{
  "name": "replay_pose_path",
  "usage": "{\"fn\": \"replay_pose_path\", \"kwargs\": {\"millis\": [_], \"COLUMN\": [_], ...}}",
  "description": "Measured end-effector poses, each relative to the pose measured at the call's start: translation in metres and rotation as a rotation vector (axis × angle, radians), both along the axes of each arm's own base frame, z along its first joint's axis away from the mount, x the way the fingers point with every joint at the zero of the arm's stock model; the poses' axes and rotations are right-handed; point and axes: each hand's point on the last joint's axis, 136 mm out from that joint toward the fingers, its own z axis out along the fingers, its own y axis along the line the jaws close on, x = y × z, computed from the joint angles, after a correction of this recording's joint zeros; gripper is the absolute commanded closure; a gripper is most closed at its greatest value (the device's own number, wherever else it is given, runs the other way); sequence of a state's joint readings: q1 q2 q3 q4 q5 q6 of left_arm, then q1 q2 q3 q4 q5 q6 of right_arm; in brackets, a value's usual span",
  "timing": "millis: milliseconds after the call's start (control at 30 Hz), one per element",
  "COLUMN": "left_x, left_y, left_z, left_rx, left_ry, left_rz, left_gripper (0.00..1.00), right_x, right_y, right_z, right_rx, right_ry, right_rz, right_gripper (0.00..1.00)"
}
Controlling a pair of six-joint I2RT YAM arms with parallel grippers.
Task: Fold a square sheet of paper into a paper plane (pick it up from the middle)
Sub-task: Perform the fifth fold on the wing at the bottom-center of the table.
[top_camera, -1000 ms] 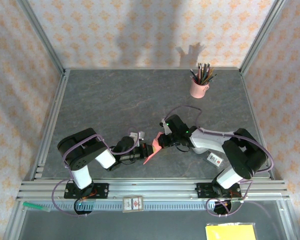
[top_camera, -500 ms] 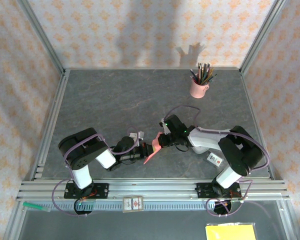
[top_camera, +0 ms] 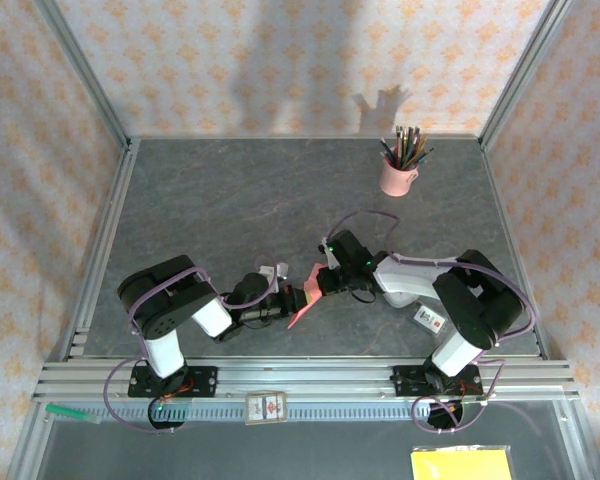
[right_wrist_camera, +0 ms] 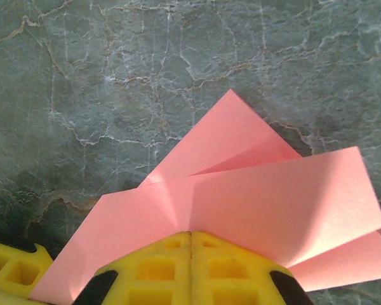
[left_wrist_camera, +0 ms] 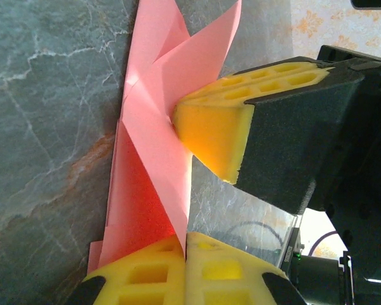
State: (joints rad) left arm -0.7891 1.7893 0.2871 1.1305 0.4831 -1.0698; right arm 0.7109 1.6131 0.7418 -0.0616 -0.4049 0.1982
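Two pinches on one square sheet of paper (top_camera: 302, 306): salmon-pink, already creased into overlapping triangular flaps, low near the front of the dark stone-patterned tabletop (top_camera: 230, 200), midway between the two arm bases. Stands tilted on edge rather than lying flat. Cannot tell whether its lower edge touches the tabletop.

From the left, gripped by the left gripper (top_camera: 291, 297), clamped tight on the sheet's end. Seen from the left wrist as two yellow pads (left_wrist_camera: 146, 276) pressed together, with the pink edge running straight into the seam between them.

From the right, gripped by the right gripper (top_camera: 316, 284), likewise closed hard on the paper, close beside the other gripper. Seen from the right wrist as yellow pads (right_wrist_camera: 159, 270) meeting along a thin line, with pink flaps fanning out above them and one pointed corner aimed away over the stone surface.

Only one container on the table: a pink cup (top_camera: 397, 180), upright, toward the back right, well apart from the paper and both grippers. Holds a bunch of pencils (top_camera: 408, 146), dark and coloured, standing on end and splaying out above the rim. Too small to count.

Flat on the tabletop just beside the right arm, a small white card (top_camera: 429, 320) with a red mark. Beyond the front rail, at the lower right corner, a yellow pad (top_camera: 461, 465) lying flat.
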Motion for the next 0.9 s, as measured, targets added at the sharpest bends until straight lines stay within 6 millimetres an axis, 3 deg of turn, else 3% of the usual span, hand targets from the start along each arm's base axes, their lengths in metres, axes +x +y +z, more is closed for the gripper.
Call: {"fn": "replay_pose_path", "kwargs": {"millis": [500, 900], "left_x": [-0.0001, -0.0016], "left_y": [-0.0007, 0.0036], "left_z": [-0.0006, -0.0014], "left_rx": [0.002, 0.058], "left_ry": [0.012, 0.045], "left_rz": [0.0, 0.007], "left_gripper": [1.0, 0.84], "right_x": [0.0026, 0.0039], "right_y": [-0.0024, -0.0023], "right_z": [-0.0027, -0.0031], "right_rx": [-0.022, -0.029], "right_ry": [-0.011, -0.014], "right_rz": [0.0, -0.003], "right_gripper": [0.96, 0.97]}}
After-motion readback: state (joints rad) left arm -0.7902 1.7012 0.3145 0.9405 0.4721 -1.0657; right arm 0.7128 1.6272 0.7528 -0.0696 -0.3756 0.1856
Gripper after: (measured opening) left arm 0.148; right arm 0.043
